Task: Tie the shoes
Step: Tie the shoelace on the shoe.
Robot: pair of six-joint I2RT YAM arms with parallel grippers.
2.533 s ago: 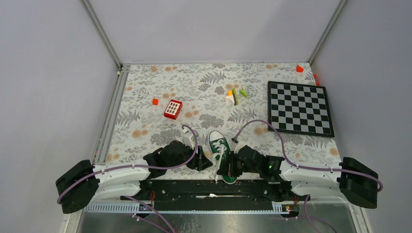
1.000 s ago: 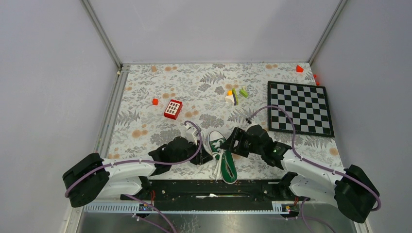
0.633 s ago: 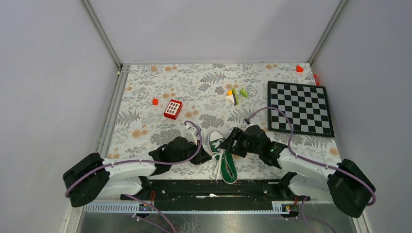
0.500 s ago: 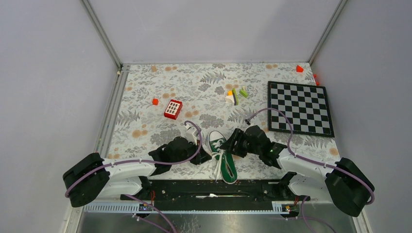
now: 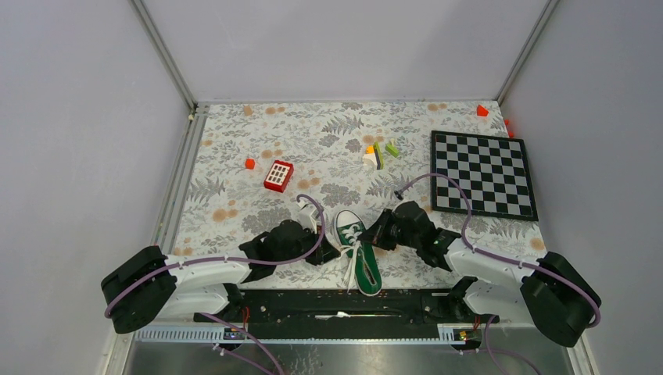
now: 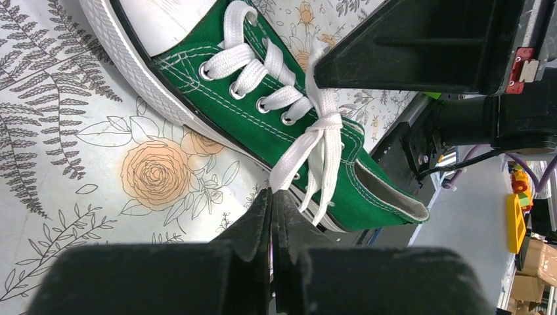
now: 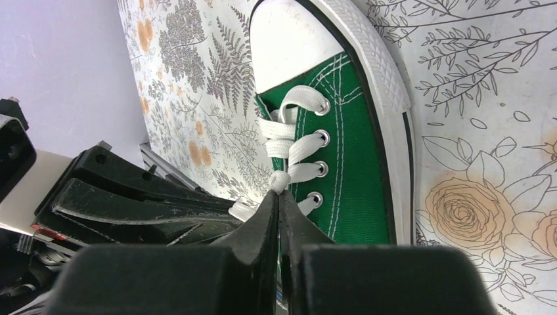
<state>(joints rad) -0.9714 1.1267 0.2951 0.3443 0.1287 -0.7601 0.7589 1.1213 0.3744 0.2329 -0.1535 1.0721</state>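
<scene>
One green sneaker [image 5: 358, 248] lies at the near edge of the table [image 5: 313, 129], toe pointing away, between two grippers. A second ago the right gripper [image 7: 279, 200] stood wide beside it; now it is pinched onto a white lace beyond the crossing. The left gripper [image 6: 271, 197] is clamped on a loose end of the laces. Farther out lie one chessboard [image 5: 482, 174], one keypad block [image 5: 278, 176] and a few small red blocks [image 5: 249, 163].
</scene>
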